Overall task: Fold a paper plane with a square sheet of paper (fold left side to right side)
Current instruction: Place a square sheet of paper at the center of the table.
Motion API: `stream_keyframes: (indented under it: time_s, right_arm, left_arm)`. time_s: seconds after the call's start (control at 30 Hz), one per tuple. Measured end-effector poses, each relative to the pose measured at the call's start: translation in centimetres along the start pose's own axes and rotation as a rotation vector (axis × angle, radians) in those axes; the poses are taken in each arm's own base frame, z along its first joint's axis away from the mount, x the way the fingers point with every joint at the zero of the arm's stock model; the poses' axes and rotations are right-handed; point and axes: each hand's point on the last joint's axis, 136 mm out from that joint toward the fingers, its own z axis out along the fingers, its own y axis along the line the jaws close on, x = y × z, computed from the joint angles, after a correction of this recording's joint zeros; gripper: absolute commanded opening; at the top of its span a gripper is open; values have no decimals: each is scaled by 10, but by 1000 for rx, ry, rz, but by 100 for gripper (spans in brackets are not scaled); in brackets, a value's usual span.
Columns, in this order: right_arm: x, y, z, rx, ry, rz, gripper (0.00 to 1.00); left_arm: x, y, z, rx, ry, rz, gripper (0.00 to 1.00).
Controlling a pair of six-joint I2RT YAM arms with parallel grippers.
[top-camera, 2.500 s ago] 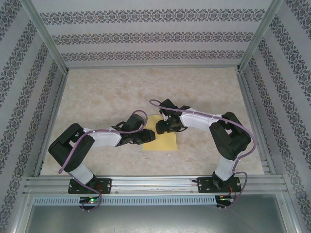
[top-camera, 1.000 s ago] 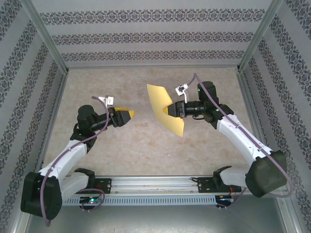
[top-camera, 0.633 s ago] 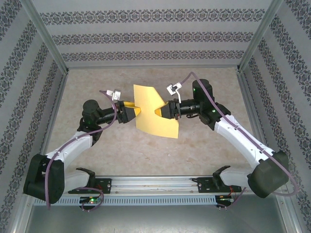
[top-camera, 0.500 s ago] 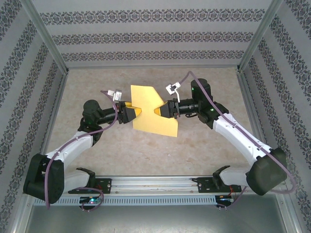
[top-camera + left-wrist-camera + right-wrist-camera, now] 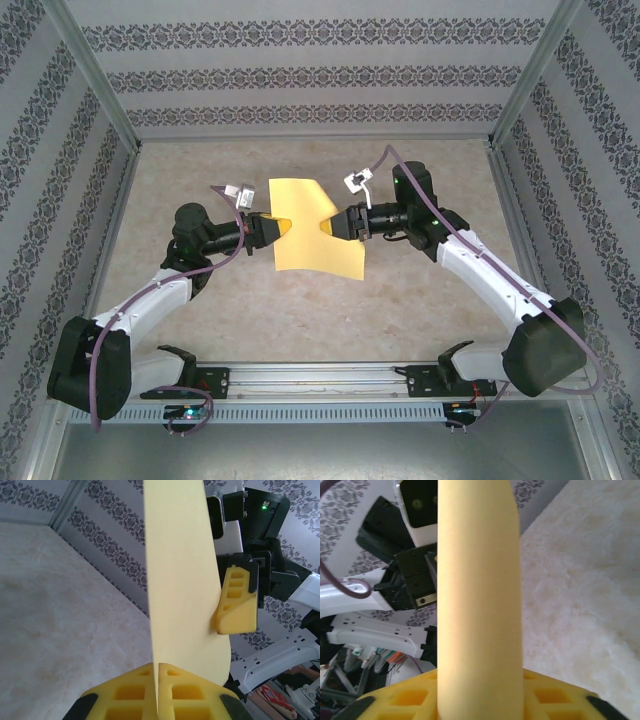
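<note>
Now that my left claw (image 5: 270, 228) has closed the gap it kept a second ago, its yellow foam pads (image 5: 127, 695) are pressed together on the left edge of the thin, plain yellow square sheet of paper (image 5: 310, 235). My left wrist camera shows that sheet (image 5: 180, 580) running edge-on out of the pinch. The paper no longer lies on the pale marbled counter (image 5: 300, 320), where it was a couple of seconds ago. It hangs in the air, well above that surface, stretched between my two arms and slightly bowed. On its right edge my right claw (image 5: 335, 225), which carried it up alone, is partly open, and from that wrist the sheet (image 5: 479, 580) rises straight out of the grip.

I judge that with the left side gripped I finally control the left edge, which the fold needs. The next move should swing that edge across toward the right one. The sheet is limp, so it may buckle or slip from a pinch if my arms drift apart.
</note>
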Motion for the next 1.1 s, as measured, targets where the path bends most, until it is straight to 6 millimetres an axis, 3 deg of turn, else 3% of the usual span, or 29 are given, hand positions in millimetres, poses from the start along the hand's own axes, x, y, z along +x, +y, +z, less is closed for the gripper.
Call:
stream_keyframes:
  time_s: [0.17,0.3,0.57,0.67,0.77,1.1]
  right_arm:
    - [0,-24,-7,120,-26,19,57]
    - [6,-48,-18,237,-61,57,65]
    - [34,-107,-34,465,-90,182,67]
    - [46,-125,-36,522,-83,232,62]
    - [58,-142,-33,559,-68,288,50]
    - [102,-193,3,590,43,457,0]
  left_arm:
    - [4,13,0,-56,2,-47,0]
    - [16,35,2,-117,17,-113,0]
    - [86,104,1,-302,142,-383,0]
    - [119,126,-3,-392,216,-479,0]
    - [144,145,-9,-498,293,-554,0]
    - [157,164,-18,-622,358,-590,0]
